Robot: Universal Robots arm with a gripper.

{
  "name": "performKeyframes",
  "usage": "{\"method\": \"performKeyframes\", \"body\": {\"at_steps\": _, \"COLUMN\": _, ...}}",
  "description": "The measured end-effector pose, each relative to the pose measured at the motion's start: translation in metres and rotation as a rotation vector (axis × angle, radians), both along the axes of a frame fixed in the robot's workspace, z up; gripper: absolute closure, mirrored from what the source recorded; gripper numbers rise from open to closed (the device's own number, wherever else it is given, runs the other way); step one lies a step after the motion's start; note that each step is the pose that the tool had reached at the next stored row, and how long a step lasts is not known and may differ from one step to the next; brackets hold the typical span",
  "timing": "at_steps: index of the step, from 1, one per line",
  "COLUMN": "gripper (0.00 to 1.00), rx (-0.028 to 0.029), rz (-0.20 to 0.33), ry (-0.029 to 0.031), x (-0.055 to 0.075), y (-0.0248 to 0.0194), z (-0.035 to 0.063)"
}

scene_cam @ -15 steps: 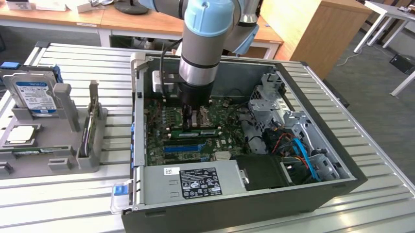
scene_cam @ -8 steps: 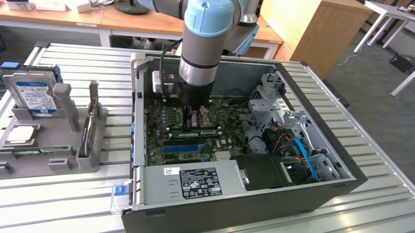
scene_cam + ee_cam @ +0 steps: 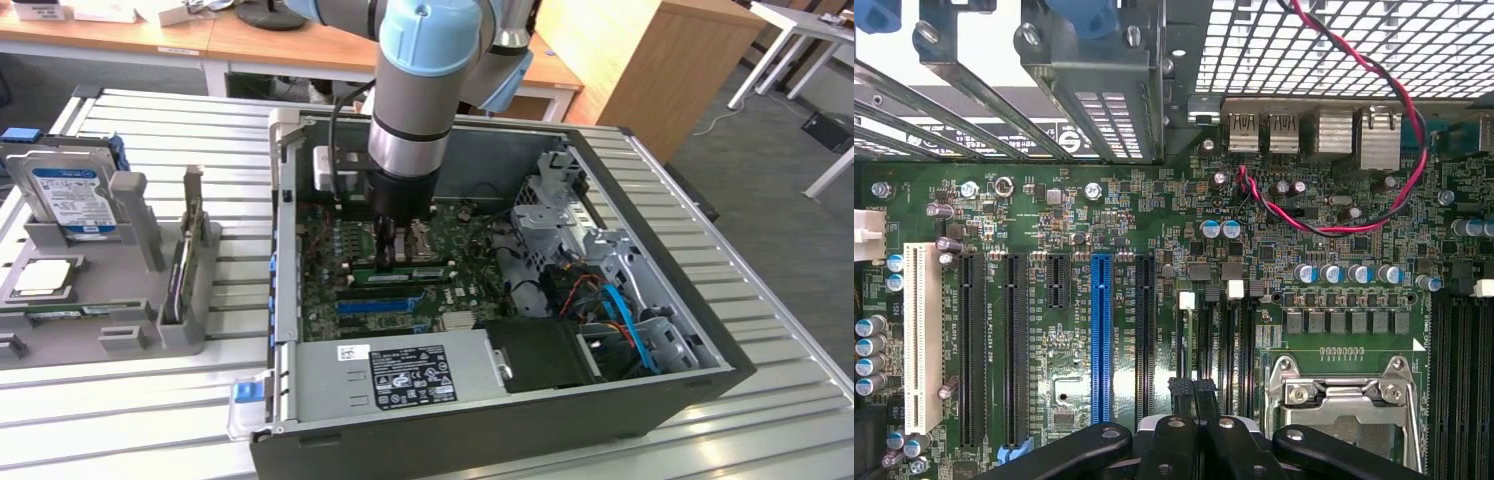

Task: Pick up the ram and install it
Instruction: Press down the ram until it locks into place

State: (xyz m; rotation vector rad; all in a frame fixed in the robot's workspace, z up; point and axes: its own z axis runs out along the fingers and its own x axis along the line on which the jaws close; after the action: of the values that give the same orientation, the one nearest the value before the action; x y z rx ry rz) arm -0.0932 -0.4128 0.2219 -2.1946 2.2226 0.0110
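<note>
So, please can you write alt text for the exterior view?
A robot arm reaches down into an open computer case, its gripper at the green ram on the motherboard. A grey tray with a hard drive stands at the exterior view's left.

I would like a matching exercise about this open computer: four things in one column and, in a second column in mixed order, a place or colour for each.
Column 1
1. hard drive
2. gripper
3. twisted wire
4. expansion slot between black slots

Column 2
A. red and black
B. blue
C. on the grey stand beside the case
D. inside the case, above the motherboard

Pairs: 1-C, 2-D, 3-A, 4-B
</note>
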Motion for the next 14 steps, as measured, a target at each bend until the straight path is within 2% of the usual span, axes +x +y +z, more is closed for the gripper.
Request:
{"method": "performKeyframes", "body": {"at_steps": 8, "gripper": 0.9, "rx": 0.001, "rz": 0.0, "ry": -0.0013, "x": 0.0, "y": 0.0002, "z": 0.0013}}
{"method": "performKeyframes", "body": {"at_steps": 14, "gripper": 0.9, "rx": -0.0011, "rz": 0.0, "ry": 0.0, "x": 0.0, "y": 0.0, "z": 0.0112}}
